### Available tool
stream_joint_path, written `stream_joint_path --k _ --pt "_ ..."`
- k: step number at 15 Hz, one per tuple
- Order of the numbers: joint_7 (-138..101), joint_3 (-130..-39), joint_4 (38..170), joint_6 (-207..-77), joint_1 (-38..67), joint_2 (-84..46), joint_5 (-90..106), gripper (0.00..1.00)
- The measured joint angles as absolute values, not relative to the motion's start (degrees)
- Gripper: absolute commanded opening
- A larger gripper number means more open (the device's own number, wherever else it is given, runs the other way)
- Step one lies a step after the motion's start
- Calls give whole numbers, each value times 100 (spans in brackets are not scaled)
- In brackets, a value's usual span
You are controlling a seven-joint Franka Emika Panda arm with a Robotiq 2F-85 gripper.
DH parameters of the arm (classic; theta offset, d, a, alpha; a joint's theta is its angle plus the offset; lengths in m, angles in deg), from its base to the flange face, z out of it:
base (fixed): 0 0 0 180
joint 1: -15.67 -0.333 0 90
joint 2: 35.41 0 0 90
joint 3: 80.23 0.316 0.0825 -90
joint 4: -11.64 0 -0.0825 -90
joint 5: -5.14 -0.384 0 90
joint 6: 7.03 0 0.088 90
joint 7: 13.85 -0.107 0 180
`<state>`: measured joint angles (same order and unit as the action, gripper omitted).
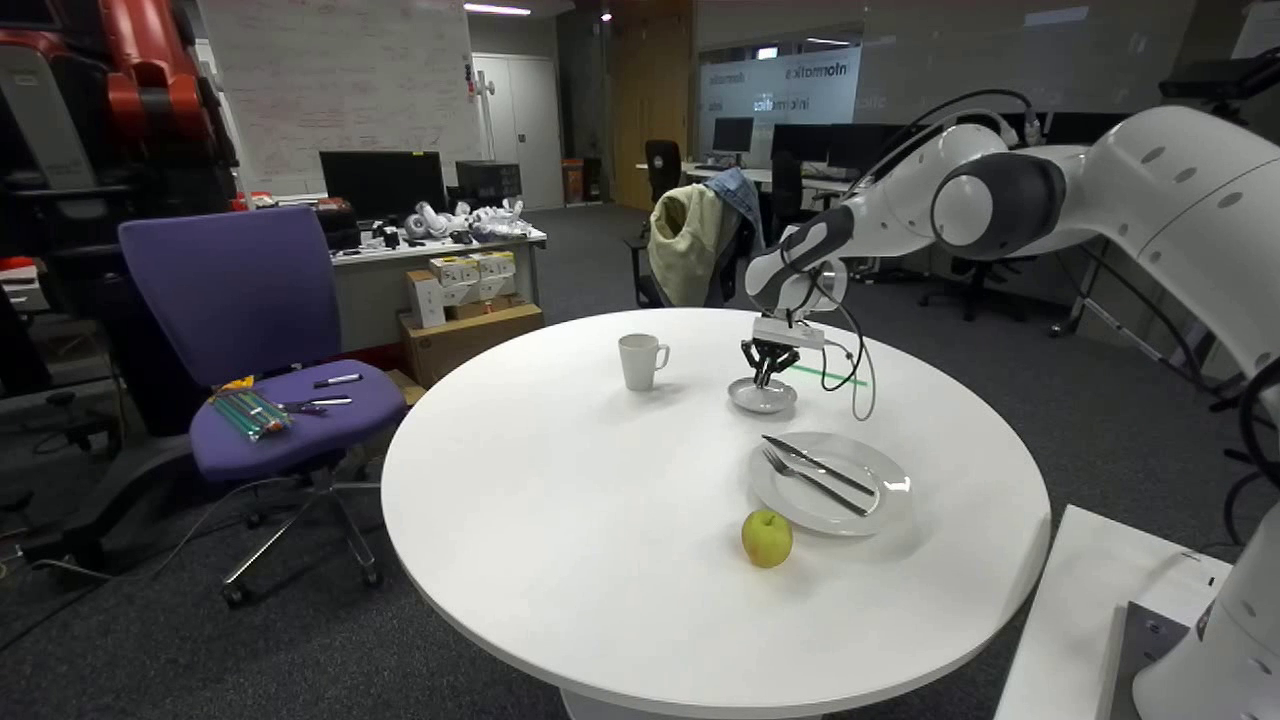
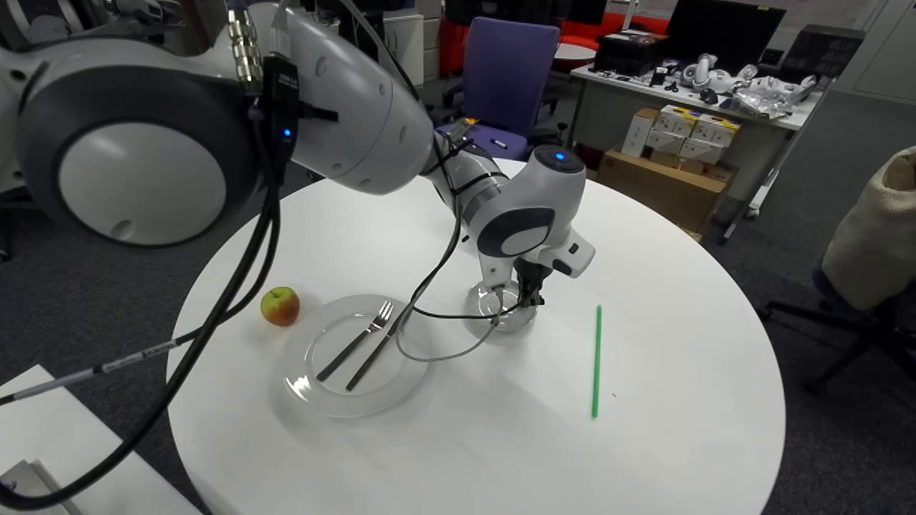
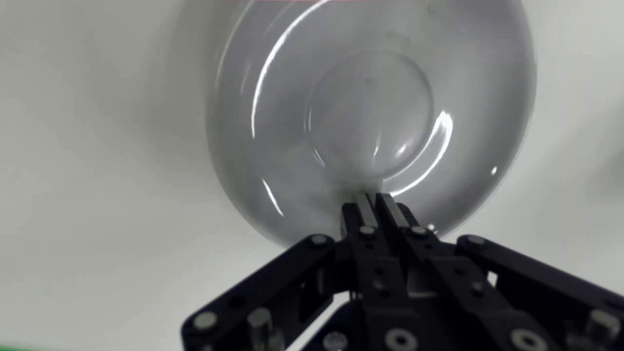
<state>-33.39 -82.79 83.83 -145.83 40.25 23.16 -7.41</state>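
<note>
A small clear, greyish glass bowl stands on the round white table, and it also shows in an exterior view. In the wrist view the bowl fills the top middle. My gripper is nearly shut, its black fingertips close together with nothing seen between them. The fingers point down over the bowl's inner side, close to its rim, in both exterior views. I cannot tell whether the tips touch the glass. The gripper hides part of the bowl's rim.
A clear plate with a fork and knife lies near the bowl. An apple sits beside the plate. A white mug stands farther off. A green straw lies beyond the gripper. Arm cables hang low.
</note>
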Motion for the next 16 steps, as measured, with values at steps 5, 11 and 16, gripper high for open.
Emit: stream_joint_path --k 5,11,16 --pt "-3145 -8256 9449 -15034 4026 1764 -903 3" --pt "-2740 -8257 10124 -15101 4019 1398 -1243 3" --pt "-2683 -8291 10343 -15102 3951 1271 -1250 3"
